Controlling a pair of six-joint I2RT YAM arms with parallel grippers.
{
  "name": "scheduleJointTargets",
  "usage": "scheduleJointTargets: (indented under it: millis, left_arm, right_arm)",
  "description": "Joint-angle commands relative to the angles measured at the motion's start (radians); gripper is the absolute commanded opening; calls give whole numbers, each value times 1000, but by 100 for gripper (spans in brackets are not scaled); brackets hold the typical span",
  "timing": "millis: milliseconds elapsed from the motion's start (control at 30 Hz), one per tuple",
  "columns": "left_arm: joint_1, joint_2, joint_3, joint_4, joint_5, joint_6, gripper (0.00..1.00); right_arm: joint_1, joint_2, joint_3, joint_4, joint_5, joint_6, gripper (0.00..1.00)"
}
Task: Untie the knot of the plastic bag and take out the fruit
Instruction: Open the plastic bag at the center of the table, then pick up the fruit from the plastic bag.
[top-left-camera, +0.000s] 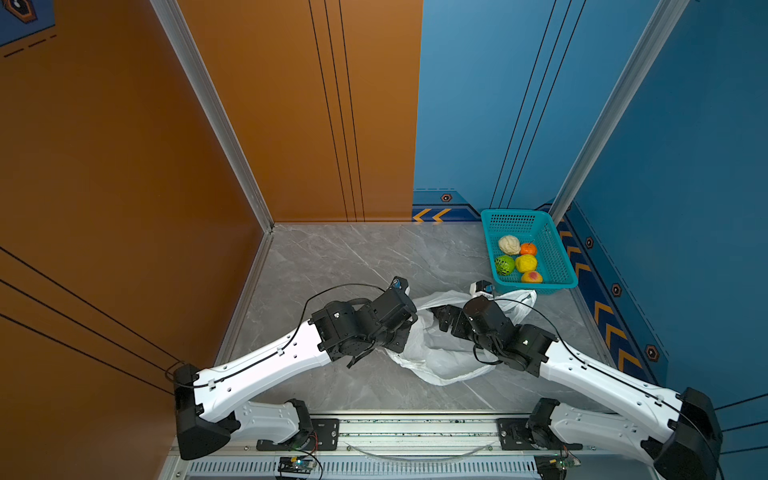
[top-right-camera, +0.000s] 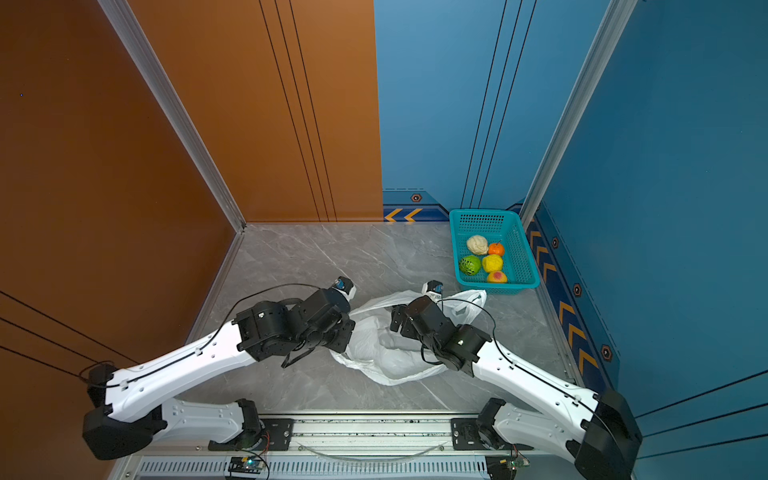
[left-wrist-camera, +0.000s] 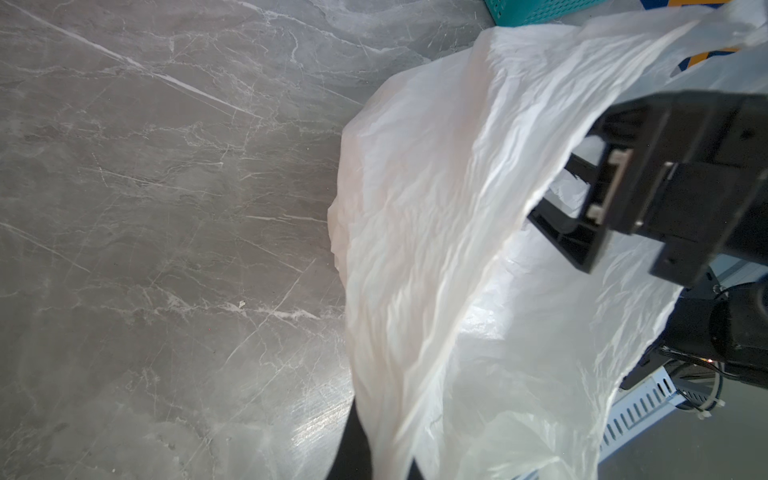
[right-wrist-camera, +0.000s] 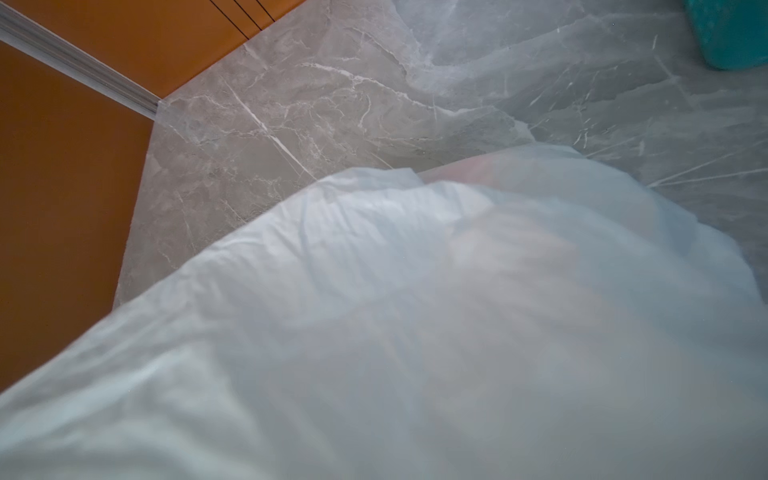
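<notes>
The white plastic bag (top-left-camera: 440, 357) lies crumpled on the marble table between my arms, in both top views (top-right-camera: 386, 357). My left gripper (left-wrist-camera: 382, 461) is shut on a fold of the bag's edge. My right gripper (top-left-camera: 441, 316) stands open at the bag's mouth; the left wrist view shows its black fingers (left-wrist-camera: 561, 232) spread apart just inside the rim. Plastic fills the right wrist view, where a dim reddish round shape (right-wrist-camera: 519, 249) shows through it. Several fruit lie in the teal basket: cream-white (top-left-camera: 509, 244), orange (top-left-camera: 528, 249), green (top-left-camera: 504, 264), yellow (top-left-camera: 526, 263), peach (top-left-camera: 531, 276). The knot is out of view.
The teal basket (top-left-camera: 515, 212) stands at the back right corner, against the blue wall. Orange wall panels close the left side and the left half of the back. A metal rail (top-left-camera: 415, 432) with the arm bases runs along the table's front edge.
</notes>
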Motion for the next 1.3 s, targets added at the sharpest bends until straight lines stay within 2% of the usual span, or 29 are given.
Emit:
scheduleJointTargets:
  millis: [0,200,400,500,633,867,933,1033,1133,1167,1267]
  left_arm:
    - [13,-9,-2,4,18,-17,0]
    - [31,-14,7,6,19,-27,0]
    - [30,-24,19,5,20,-23,0]
    - [22,-24,18,8,27,-16,0]
    - [1,-21,20,12,34,-2,0]
    - [-25,-21,2,11,71,11,0]
    - [-30,-17,-4,12,89,20,0]
    - [-40,-16,-22,9,108,27,0]
    - [-45,-26,-65,8,121,12,0]
    - [-49,-28,-83,9,125,7,0]
    - [-57,-26,-126,10,135,0,0]
  right_arm:
    - [46,-84,7,-170,-56,-56,100]
    - [155,-164,-33,-250,-89,-97,100]
    - [173,-64,-70,-176,-152,-117,100]
    - [140,14,-72,-107,-183,-123,100]
    - [40,127,-40,-40,-247,-130,100]
    - [-108,302,27,97,-268,-129,100]
    - [-128,336,38,153,-234,-126,100]
    - [-114,336,71,130,-39,-126,100]
    - [-98,307,91,12,166,-92,100]
    - [-105,296,78,-6,194,-76,100]
    - [-144,286,28,17,123,-45,100]
